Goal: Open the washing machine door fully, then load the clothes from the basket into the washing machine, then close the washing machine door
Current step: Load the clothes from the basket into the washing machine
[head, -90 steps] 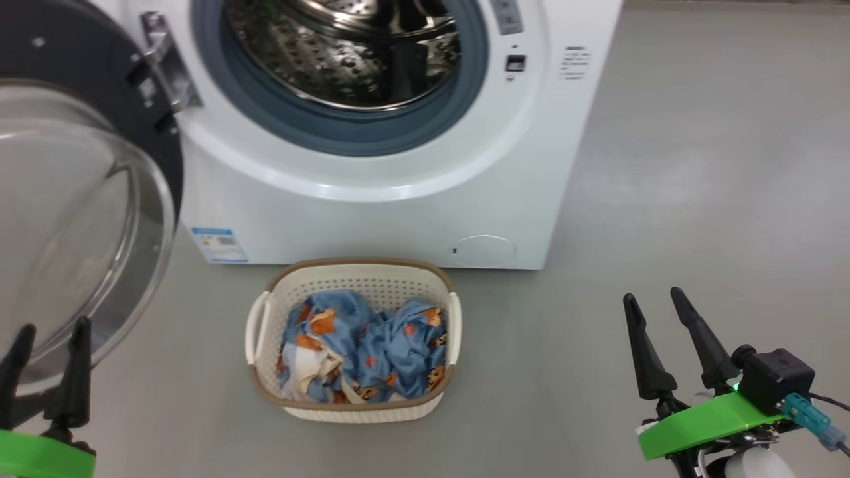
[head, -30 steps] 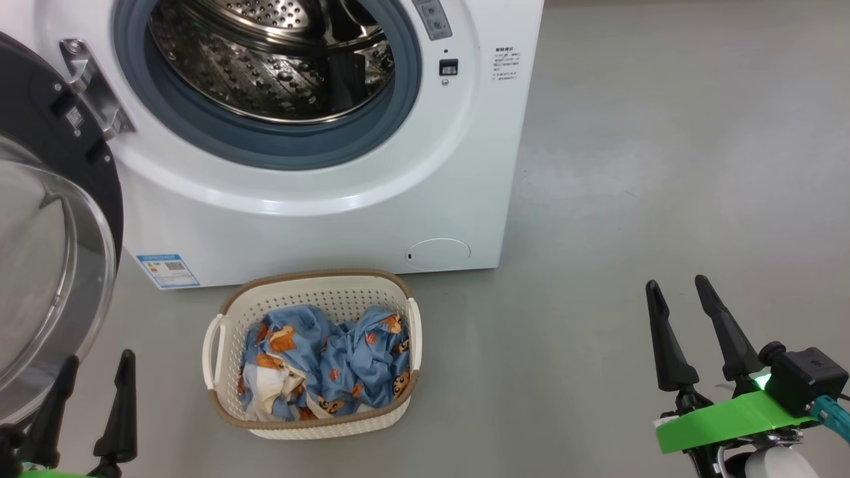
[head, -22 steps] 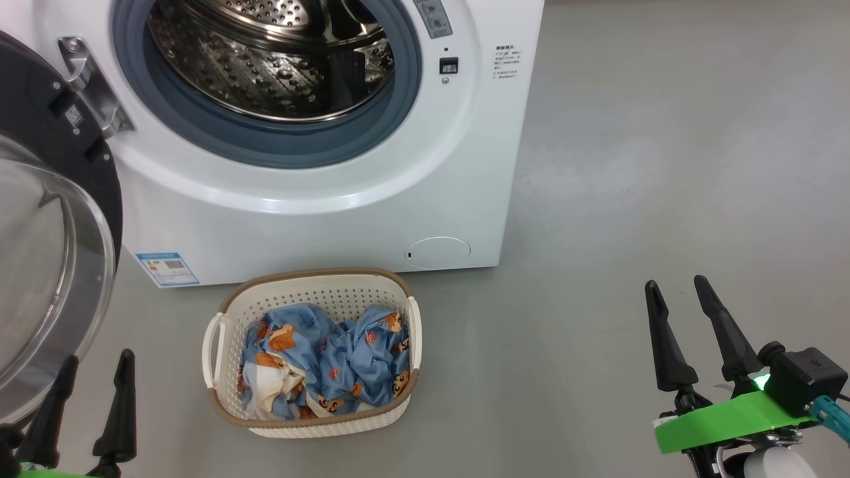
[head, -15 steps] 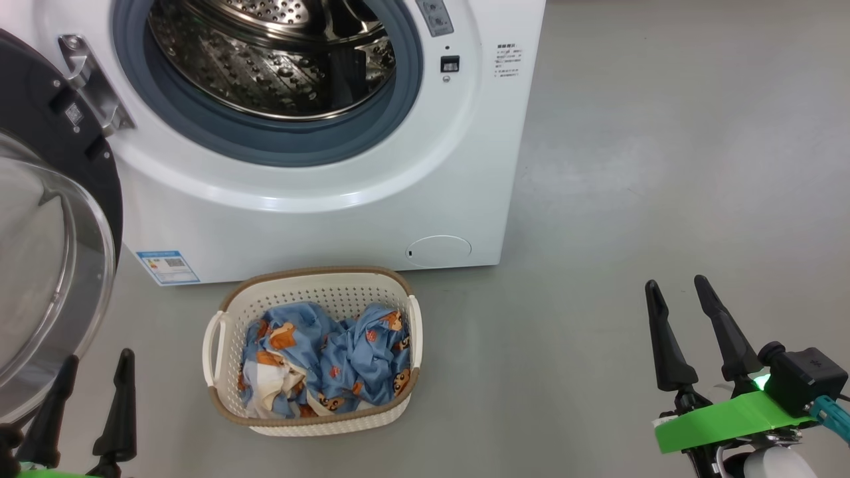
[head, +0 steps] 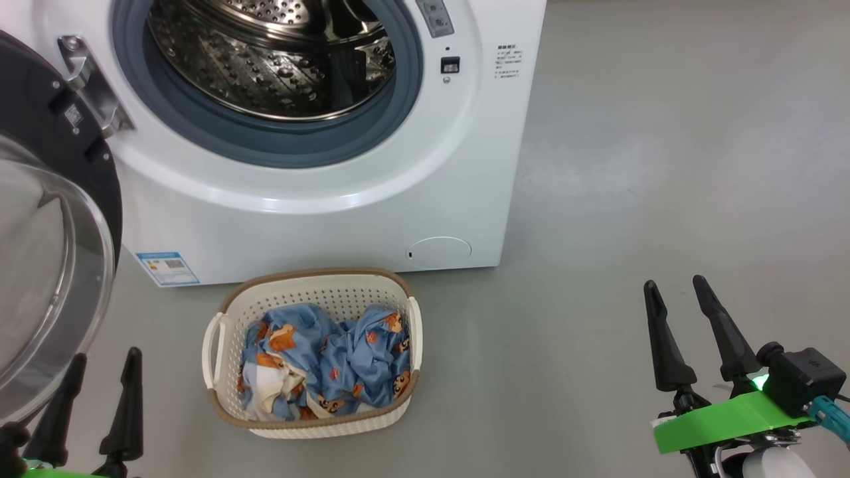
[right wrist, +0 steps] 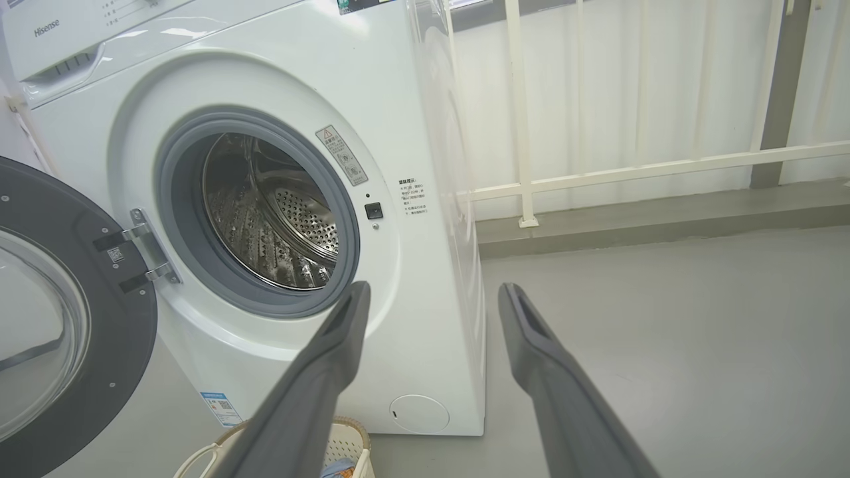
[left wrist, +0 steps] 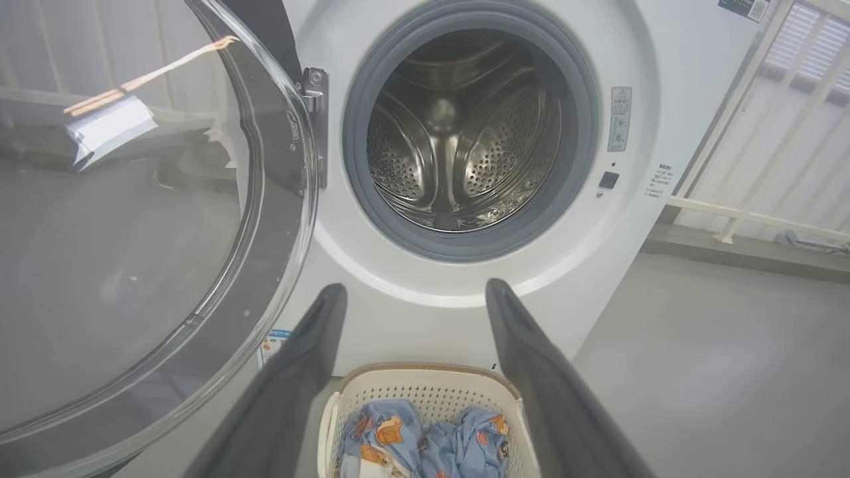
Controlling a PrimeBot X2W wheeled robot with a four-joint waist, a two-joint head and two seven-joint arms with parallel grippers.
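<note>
Door stands wide open. The washing machine door point(head: 46, 219) takes up the left edge of the head frame, glass bowl bulging toward me, metal hinge point(head: 86, 83) at upper left. The drum point(head: 265, 60) at top centre looks bare. Judged: opening done, loading not begun.

The basket point(head: 312, 273) sits on the floor point(head: 664, 166) at lower centre, just in front of the washing machine point(head: 319, 219) and below the gasket point(head: 265, 149). The clothes point(head: 332, 362) lie crumpled inside it, blue with bears, with a cream patch at the lower left of the heap.

My left claw point(head: 106, 355): lower left corner, fingers spread, holding nothing, close beside the lower curve of the door glass. My right claw point(head: 672, 283): lower right, also spread and empty, well apart from the basket, over bare floor.

Risks as I read them:
- Left claw swinging toward the basket could clip the door glass, the nearest thing to it. A knock might send the door partway back across the opening.
- Bundle is loose and folded on itself. A shallow pinch may take one layer only; the rest would trail, snag on the brown rim, or drag the light basket along.
- Fabric left draped over the gasket lip would get trapped at closing.
- Fingers driven too deep may catch in the perforated wall.
</note>
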